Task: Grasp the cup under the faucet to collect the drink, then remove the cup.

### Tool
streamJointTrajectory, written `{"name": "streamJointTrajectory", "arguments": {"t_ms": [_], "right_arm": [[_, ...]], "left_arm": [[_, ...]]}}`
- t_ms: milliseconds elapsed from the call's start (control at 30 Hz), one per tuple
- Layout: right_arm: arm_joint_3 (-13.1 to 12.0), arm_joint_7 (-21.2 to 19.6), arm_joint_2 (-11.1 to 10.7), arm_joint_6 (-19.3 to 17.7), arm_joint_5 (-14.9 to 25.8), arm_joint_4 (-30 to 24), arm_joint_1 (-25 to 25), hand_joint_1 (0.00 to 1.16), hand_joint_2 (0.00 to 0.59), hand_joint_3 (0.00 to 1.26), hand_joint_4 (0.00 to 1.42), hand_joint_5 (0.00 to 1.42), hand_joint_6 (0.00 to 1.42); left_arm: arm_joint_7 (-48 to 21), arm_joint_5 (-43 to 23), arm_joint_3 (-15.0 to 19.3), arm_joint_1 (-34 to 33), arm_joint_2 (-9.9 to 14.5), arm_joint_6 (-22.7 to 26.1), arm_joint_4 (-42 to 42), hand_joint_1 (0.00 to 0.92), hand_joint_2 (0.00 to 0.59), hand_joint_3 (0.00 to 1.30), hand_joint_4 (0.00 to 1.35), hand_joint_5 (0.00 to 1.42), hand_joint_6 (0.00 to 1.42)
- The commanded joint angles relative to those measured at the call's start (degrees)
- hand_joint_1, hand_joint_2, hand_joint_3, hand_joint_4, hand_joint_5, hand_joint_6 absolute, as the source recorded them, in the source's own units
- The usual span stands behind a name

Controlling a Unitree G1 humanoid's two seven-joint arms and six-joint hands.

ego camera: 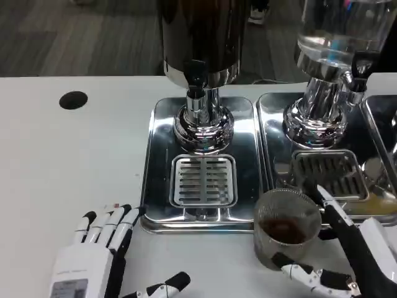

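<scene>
Your right hand (347, 261) lets go of the cup (286, 226) of dark drink at five o'clock from the faucet (196, 77), while your left hand (99, 261) rests spread, holding nothing.

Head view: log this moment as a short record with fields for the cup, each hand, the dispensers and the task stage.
cup: clear cup holding dark drink, on the table at the front edge of the trays, away from both faucets
right hand: right hand letting go of the cup, fingers on its near side
left hand: left hand resting on the table, holding nothing
dispensers: dark dispenser over the left tray's grate; clear dispenser to its right
stage: drink collected, cup removed
</scene>
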Motion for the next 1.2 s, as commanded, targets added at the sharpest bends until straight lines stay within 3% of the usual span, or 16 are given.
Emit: {"name": "streamJointTrajectory", "arguments": {"t_ms": [33,133,367,433,533,700,767,833,933,1067,1200], "right_arm": [[-1.01,0.09,-0.83,-2.86,2.14,0.74,0.11,0.7,0.166,0.0,0.0,0.01,0.18],[-2.54,-0.11,-0.74,-4.65,4.76,0.6,0.38,0.62,0.17,0.0,0.0,0.0,0.1],[-6.61,-2.8,0.02,-4.36,3.07,-3.73,0.83,0.57,0.176,0.0,0.0,0.0,0.1],[-7.74,-4.41,1.07,-4.25,2.82,-4.44,0.97,0.59,0.204,0.0,0.0,0.0,0.1],[-9.77,-9.69,3.05,-2.97,-1.42,-4.72,0.61,0.63,0.255,0.0,0.0,0.0,0.08],[-11.35,-11.21,1.41,-0.79,-5.16,-1.28,-3.08,0.58,0.337,0.05,0.0,0.0,0.06],[-11.36,-11.99,-0.4,-0.28,-7.19,2.05,-5.35,0.45,0.408,0.08,0.0,0.0,0.05],[-10.47,-15.01,-2.37,0.08,-12.01,5.79,-7.16,0.24,0.509,0.1,0.0,0.0,0.01],[-7.17,-18.97,-5.06,2.72,-21.74,9.35,-8.65,0.02,0.563,0.08,0.0,0.0,0.0],[-2.18,-23.19,-6.67,6.34,-29.94,13.84,-9.57,0.0,0.577,0.07,0.0,0.0,0.0],[1.63,-27.92,-7.55,6.97,-32.74,18.63,-9.73,0.0,0.586,0.07,0.0,0.0,0.0]], "left_arm": [[-1.06,0.07,0.33,-0.48,0.13,0.32,-0.4,0.0,0.092,0.2,0.0,0.16,0.08],[-1.14,0.19,0.35,-0.35,0.16,0.54,-0.62,0.0,0.084,0.2,0.0,0.16,0.08],[-0.68,-0.75,1.24,0.66,0.56,-0.12,-0.79,0.0,0.081,0.2,0.0,0.16,0.07],[-0.72,-0.83,1.6,1.0,0.55,-0.34,-0.95,0.0,0.081,0.2,0.0,0.16,0.07],[-0.6,-0.67,2.33,1.77,0.68,-0.24,-1.74,0.0,0.074,0.21,0.0,0.15,0.07],[-0.78,-1.0,3.71,3.22,1.34,-0.63,-3.83,0.0,0.075,0.21,0.0,0.15,0.06],[-0.71,-0.7,4.17,3.77,1.47,-0.69,-4.69,0.0,0.075,0.21,0.0,0.14,0.06],[-0.34,-0.72,4.57,4.2,1.36,-0.75,-4.77,0.0,0.077,0.21,0.0,0.14,0.06],[0.31,-0.31,4.46,4.53,1.0,-0.52,-4.16,0.0,0.089,0.19,0.0,0.14,0.06],[0.33,0.58,4.06,4.71,0.45,0.23,-3.76,0.0,0.097,0.15,0.0,0.12,0.05],[-0.05,2.62,3.26,5.32,0.04,2.14,-4.75,0.0,0.102,0.15,0.0,0.11,0.05]]}}
